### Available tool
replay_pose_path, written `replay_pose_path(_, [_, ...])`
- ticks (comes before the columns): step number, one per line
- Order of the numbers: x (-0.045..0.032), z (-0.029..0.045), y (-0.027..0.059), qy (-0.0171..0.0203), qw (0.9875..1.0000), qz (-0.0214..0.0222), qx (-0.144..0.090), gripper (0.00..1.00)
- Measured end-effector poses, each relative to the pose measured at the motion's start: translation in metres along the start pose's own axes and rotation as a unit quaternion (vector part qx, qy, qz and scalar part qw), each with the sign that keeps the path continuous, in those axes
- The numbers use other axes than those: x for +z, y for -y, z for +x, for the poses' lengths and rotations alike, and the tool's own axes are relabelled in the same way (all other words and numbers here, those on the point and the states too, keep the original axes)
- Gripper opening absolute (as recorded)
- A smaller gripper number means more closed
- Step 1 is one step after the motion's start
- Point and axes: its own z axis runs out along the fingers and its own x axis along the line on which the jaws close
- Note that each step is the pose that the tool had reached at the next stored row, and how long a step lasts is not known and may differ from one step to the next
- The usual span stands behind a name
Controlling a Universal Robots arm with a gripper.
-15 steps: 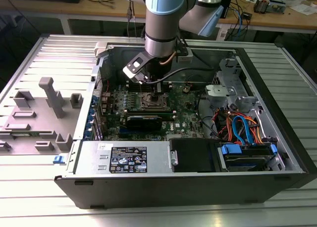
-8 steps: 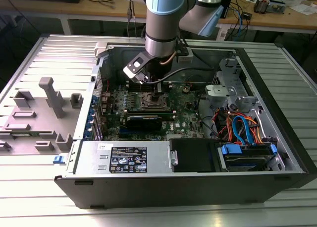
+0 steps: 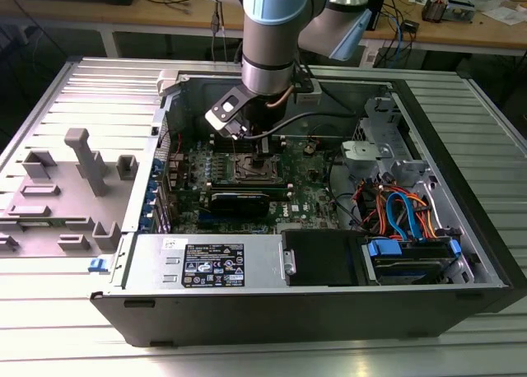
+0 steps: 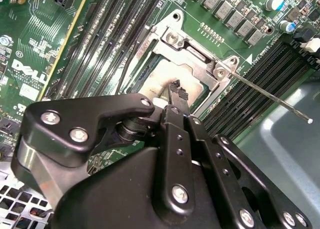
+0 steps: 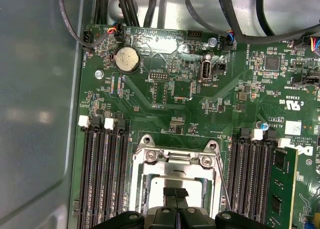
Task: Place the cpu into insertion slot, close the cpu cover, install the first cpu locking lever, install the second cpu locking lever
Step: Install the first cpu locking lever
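Here the gripper (image 3: pixel 262 142) hangs inside the open computer case (image 3: pixel 329 311), which lies on the ribbed metal worktop (image 3: pixel 49 97). It is right above the insertion slot (image 3: pixel 249 167) on the green board. In both wrist views its black fingers (image 4: pixel 176 120) are pressed together at the tips with nothing seen between them, just over the cpu (image 4: pixel 159 80). The chip's silvery top (image 5: pixel 159 185) lies in the slot, framed by the cpu cover (image 5: pixel 175 170), which appears to lie flat around it. A thin locking lever (image 4: pixel 270 98) juts out from one corner of the slot, over the long black memory slots (image 5: pixel 100 174).
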Motion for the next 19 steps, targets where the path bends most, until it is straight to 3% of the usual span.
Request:
replay_pose_path(12, [-0.0125, 0.0000, 0.0003, -0.0001, 1.0000, 0.0000, 0.000, 0.11])
replay_pose_path(19, [-0.0156, -0.0001, 0.0003, -0.0004, 1.0000, 0.0000, 0.000, 0.11])
